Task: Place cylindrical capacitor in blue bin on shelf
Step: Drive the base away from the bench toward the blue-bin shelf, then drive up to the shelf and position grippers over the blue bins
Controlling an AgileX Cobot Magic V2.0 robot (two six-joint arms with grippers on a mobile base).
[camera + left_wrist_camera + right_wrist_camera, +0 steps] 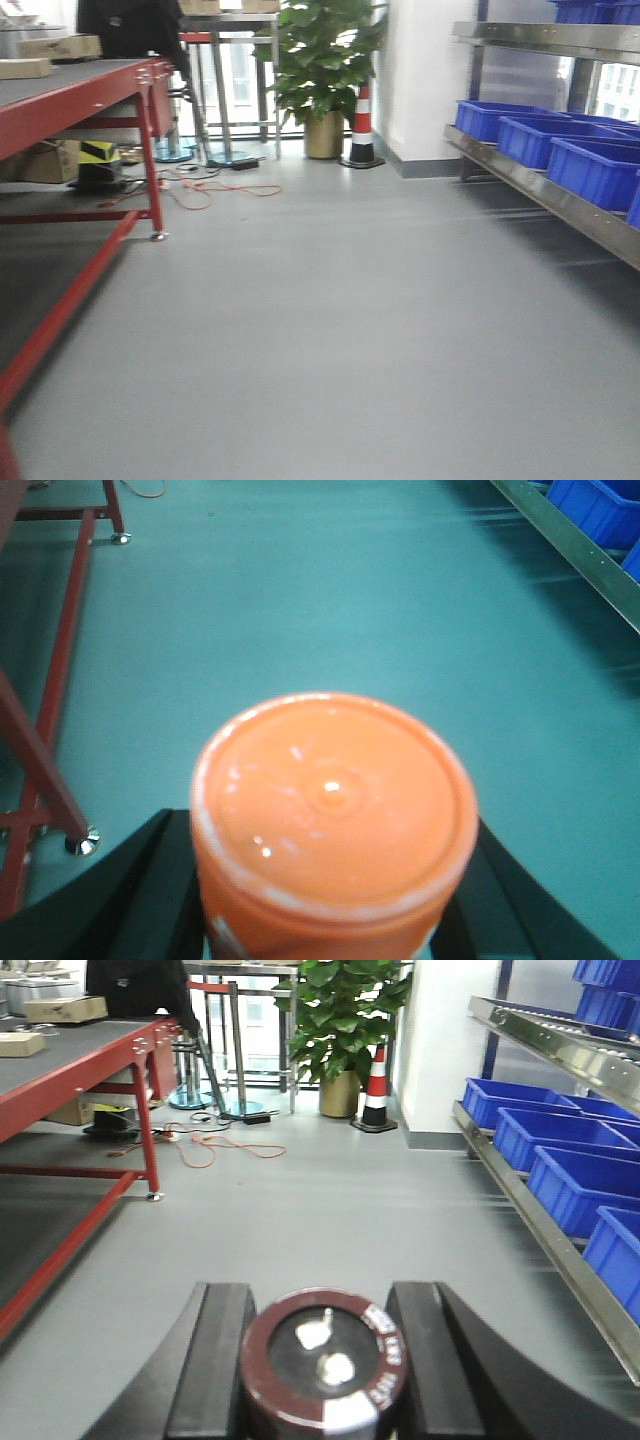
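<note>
Nearest the lens: the cylindrical capacitor [325,1365], upright between the fingers of the right gripper [322,1360], which is clamped on its sides.
Look of it: stubby, with a dark brown-red rim carrying white print and a dark top bearing two pale terminals.
Left gripper [335,900]: closed around an orange cylinder [333,810], glossy cap facing the camera.
Shelf [540,1215]: ahead and to the right of the right gripper, well apart; blue bins [585,1185] sit in a row behind its steel front rail.
Risk, slip: the round body is held by only two flat fingers, so a jolt could twist it loose onto the floor [330,1210].
Risk, reach: an upper rail [560,1045] overhangs the bins; a high approach may knock the gripper against it.
Risk, mix-up: the orange cylinder could go in instead.
</note>
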